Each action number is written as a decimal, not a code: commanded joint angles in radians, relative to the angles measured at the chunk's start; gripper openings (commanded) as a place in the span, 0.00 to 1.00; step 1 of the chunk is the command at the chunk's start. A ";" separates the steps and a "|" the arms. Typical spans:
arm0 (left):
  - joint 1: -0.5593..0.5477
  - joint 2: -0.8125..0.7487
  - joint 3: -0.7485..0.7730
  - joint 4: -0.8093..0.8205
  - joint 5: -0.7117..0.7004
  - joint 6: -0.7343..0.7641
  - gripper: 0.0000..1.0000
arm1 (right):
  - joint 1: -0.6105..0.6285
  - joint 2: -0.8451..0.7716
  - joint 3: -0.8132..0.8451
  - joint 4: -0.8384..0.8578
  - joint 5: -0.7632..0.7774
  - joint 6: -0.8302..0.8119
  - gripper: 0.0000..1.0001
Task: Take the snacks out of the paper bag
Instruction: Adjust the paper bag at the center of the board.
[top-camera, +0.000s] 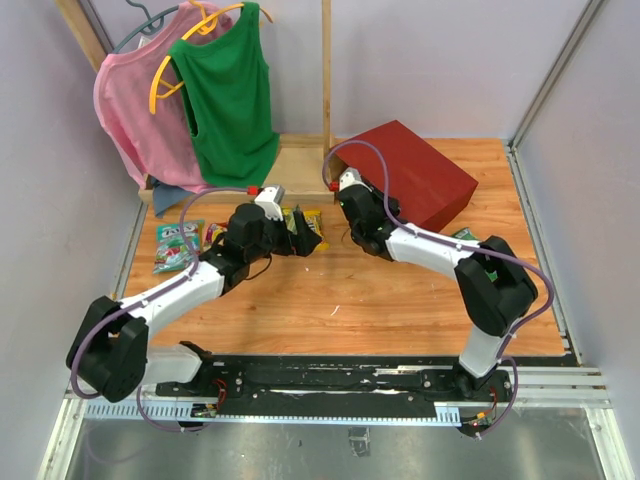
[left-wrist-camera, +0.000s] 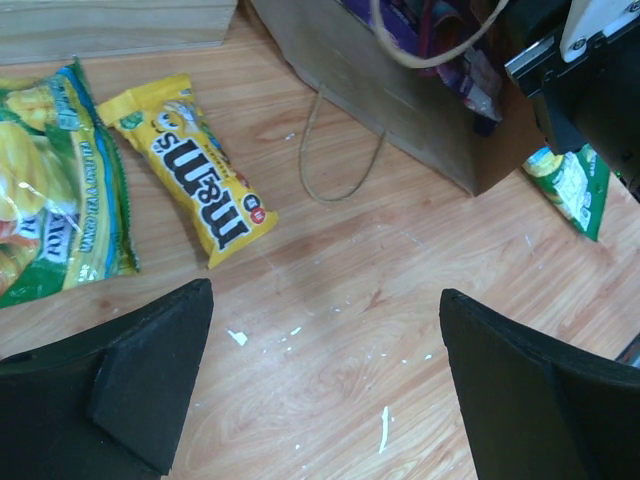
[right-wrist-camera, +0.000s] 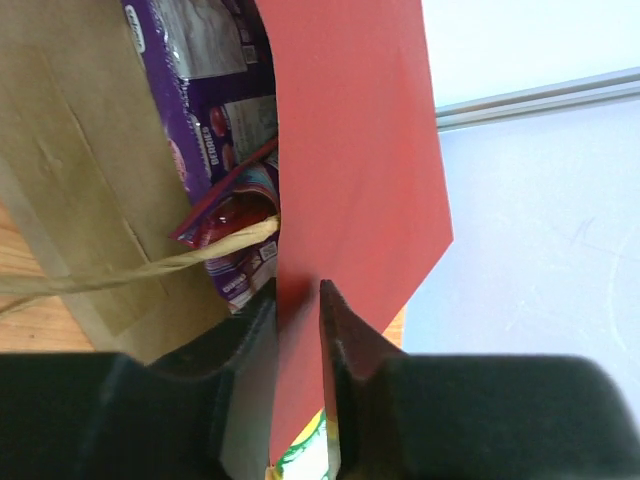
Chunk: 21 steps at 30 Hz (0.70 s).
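The red paper bag (top-camera: 420, 175) lies on its side at the back right, its mouth facing left. My right gripper (right-wrist-camera: 298, 320) has its jaws on either side of the bag's red wall (right-wrist-camera: 350, 150), pinching it at the mouth. Purple and red snacks (right-wrist-camera: 215, 120) lie inside against the brown lining (right-wrist-camera: 70, 170), behind a twisted handle (right-wrist-camera: 150, 268). My left gripper (left-wrist-camera: 325, 370) hangs open and empty over bare wood, left of the mouth. On the table lie a yellow M&M's pack (left-wrist-camera: 195, 165), a green-yellow pack (left-wrist-camera: 55, 190) and a small green packet (left-wrist-camera: 570, 185).
A wooden stand base (top-camera: 290, 165) with pink and green tops (top-camera: 230, 90) on hangers stands at the back left. Another green snack pack (top-camera: 177, 245) lies at the far left. The bag's loose handle loop (left-wrist-camera: 340, 150) rests on the wood.
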 joint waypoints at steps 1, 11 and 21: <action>-0.001 0.036 -0.031 0.109 0.062 -0.044 0.99 | -0.012 -0.051 -0.041 0.098 0.071 -0.016 0.18; -0.006 0.165 -0.051 0.365 0.132 -0.212 0.97 | -0.022 -0.155 -0.094 0.057 0.027 0.067 0.01; -0.023 0.434 -0.019 0.941 0.262 -0.579 0.94 | -0.085 -0.255 -0.105 -0.090 -0.172 0.226 0.01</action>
